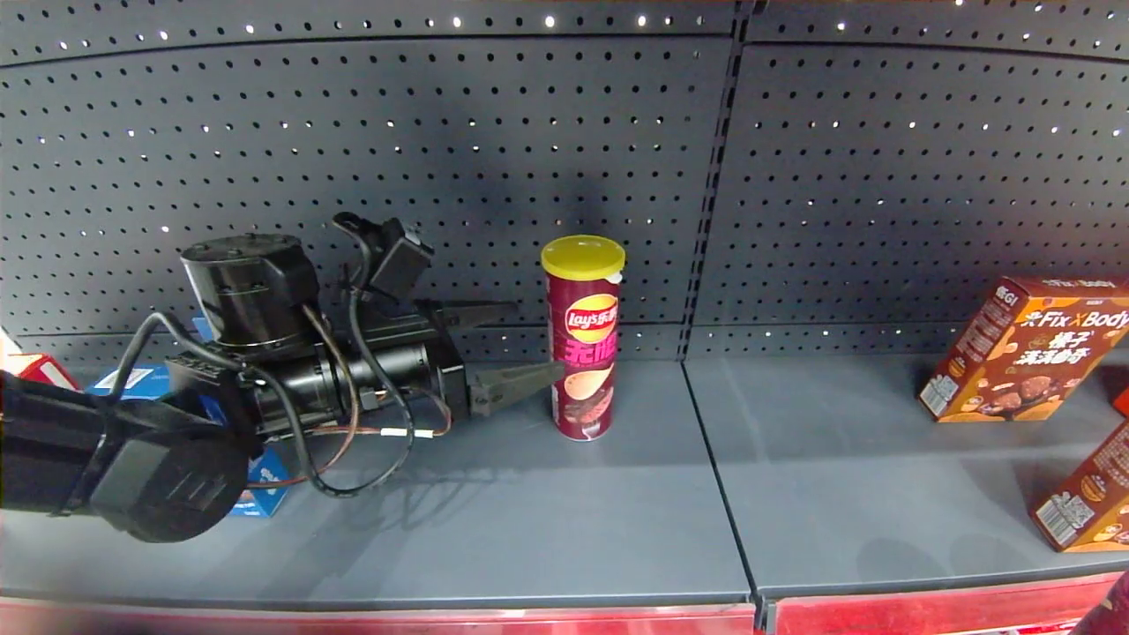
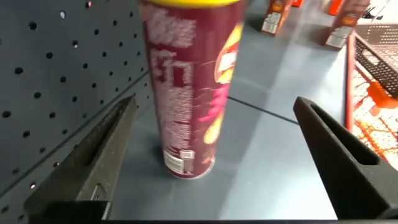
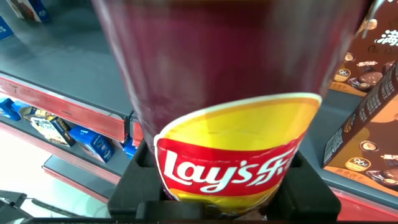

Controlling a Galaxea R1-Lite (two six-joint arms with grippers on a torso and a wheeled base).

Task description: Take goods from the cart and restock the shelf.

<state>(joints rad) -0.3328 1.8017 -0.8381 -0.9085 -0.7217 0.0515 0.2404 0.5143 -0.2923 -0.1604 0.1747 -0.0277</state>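
Shelf (image 1: pixel 529 520), grey, two panels with a seam between them, pegboard back (image 1: pixel 353 132), red strip (image 1: pixel 353 619) along the front edge.

Chips can (image 1: pixel 582 353): maroon, yellow lid, upright on the left panel, near the back edge and just left of the seam. Base flat on the shelf.

Left hand (image 1: pixel 538 337): lies level above the left panel, pointing at the can from the left. Fingers (image 1: pixel 516 385) spread wide apart. In the left wrist view the can stands between the lines of the two fingers with clear gaps either side. In the head view the nearer fingertip overlaps the can's side; cannot tell whether it touches.

Right hand (image 3: pixel 217 196): clamped on a second chips can (image 3: pixel 236 93), same maroon label, held close in front of its wrist camera; black hand parts flank the can's lower end.

Right end of the shelf: brown box (image 1: pixel 1028 348) leaning near the back edge, another brown box (image 1: pixel 1085 494) nearer the front edge. Both well apart from the chips can.

Left end: blue boxes (image 1: pixel 265 498) partly hidden behind the left arm, a red box (image 1: pixel 40 368) at the far left edge.
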